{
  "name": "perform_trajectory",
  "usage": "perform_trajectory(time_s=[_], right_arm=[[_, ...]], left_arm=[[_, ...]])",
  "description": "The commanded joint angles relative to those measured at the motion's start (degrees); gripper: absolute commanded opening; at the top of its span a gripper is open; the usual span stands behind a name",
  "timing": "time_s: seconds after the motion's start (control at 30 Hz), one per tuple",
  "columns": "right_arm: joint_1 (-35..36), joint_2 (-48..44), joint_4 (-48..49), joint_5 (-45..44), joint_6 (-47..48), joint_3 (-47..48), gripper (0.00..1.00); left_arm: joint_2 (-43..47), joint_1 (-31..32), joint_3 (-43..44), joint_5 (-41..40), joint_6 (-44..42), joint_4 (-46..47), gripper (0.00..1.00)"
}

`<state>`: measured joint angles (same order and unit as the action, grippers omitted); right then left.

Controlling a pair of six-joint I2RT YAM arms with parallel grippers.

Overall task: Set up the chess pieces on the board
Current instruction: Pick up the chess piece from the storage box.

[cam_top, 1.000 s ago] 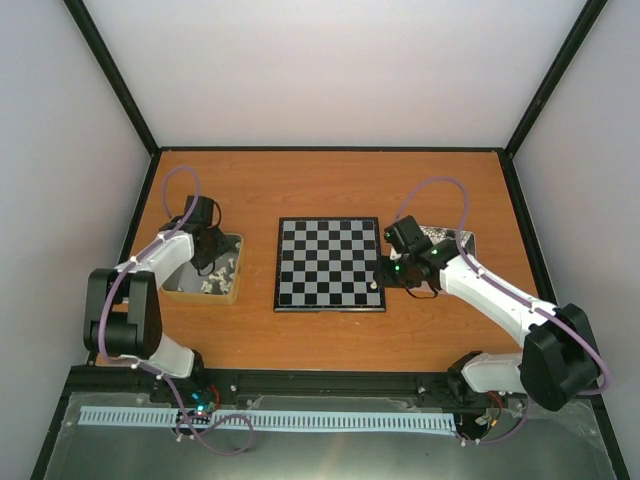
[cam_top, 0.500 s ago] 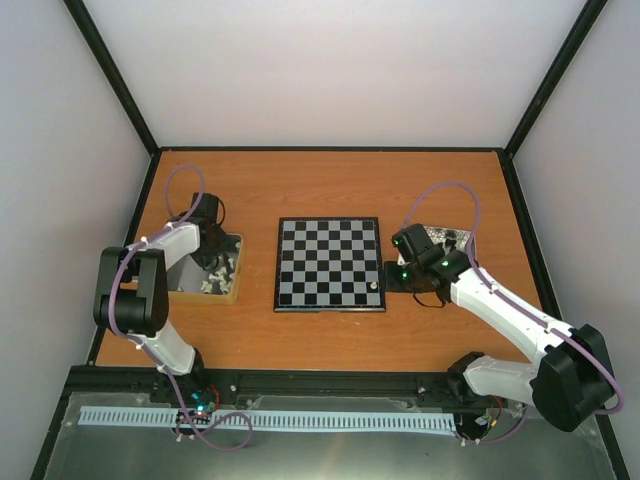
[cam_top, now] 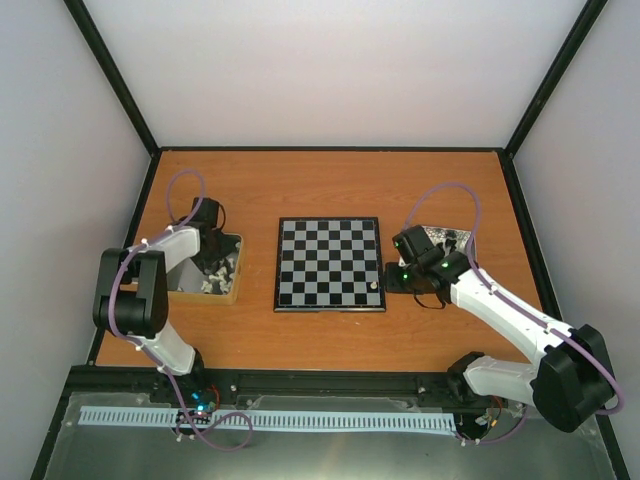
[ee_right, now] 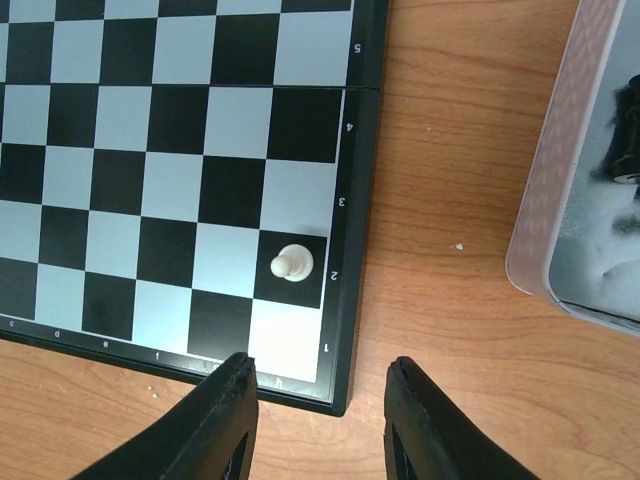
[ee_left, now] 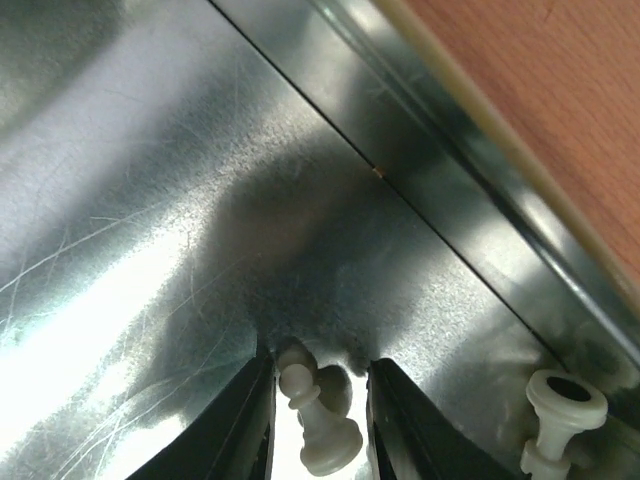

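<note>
Cream-white, a standing pawn (ee_right: 292,264) occupies the near right corner of the board (ee_right: 150,130) beside our empty, spread right fingers (ee_right: 225,420), while our left fingers (ee_left: 245,420), apart, straddle a lying pawn (ee_left: 318,420) in the metal tin (ee_left: 150,200), so closing and lifting likely come next.

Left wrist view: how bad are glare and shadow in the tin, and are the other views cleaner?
Left wrist: strong glare washes out the tin floor at lower left, a dark shadow sits ahead of the left claw, and the white piece it straddles looks soft. Right wrist: evenly lit and sharp on the board. Top external: even light, fine detail lost.
</note>
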<state>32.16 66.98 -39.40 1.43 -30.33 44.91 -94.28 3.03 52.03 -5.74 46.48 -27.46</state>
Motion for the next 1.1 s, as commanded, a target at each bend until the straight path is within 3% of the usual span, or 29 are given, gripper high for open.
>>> perform_trajectory(time_s=[0.0, 0.27, 0.5, 0.73, 0.9, 1.07], right_arm=[[-0.3, -0.8, 1.3, -1.5, -0.5, -0.7, 0.37], [-0.4, -0.9, 1.6, -2.1, -0.5, -1.4, 0.36], [-0.3, -1.0, 1.8, -2.2, -0.6, -1.4, 0.36], [-0.4, -1.8, 2.4, -1.0, -1.0, -0.6, 0.36], [-0.3, -2.0, 5.8, 6.6, -0.6, 2.2, 0.36], [-0.3, -0.9, 12.7, 21.6, -1.2, 5.4, 0.37]], left_arm=[[1.6, -0.4, -0.9, -0.2, -1.6, 0.5, 0.25], [3.1, -0.3, -2.5, 2.5, -2.4, 0.6, 0.28], [2.8, -0.4, -3.1, 3.2, -1.6, 1.1, 0.11], [6.3, -0.3, -2.5, 3.0, -5.0, 1.6, 0.08], [14.8, 0.4, -0.6, 15.3, -16.3, 2.2, 0.09], [22.8, 2.3, 1.6, 31.6, -26.3, 1.2, 0.09]])
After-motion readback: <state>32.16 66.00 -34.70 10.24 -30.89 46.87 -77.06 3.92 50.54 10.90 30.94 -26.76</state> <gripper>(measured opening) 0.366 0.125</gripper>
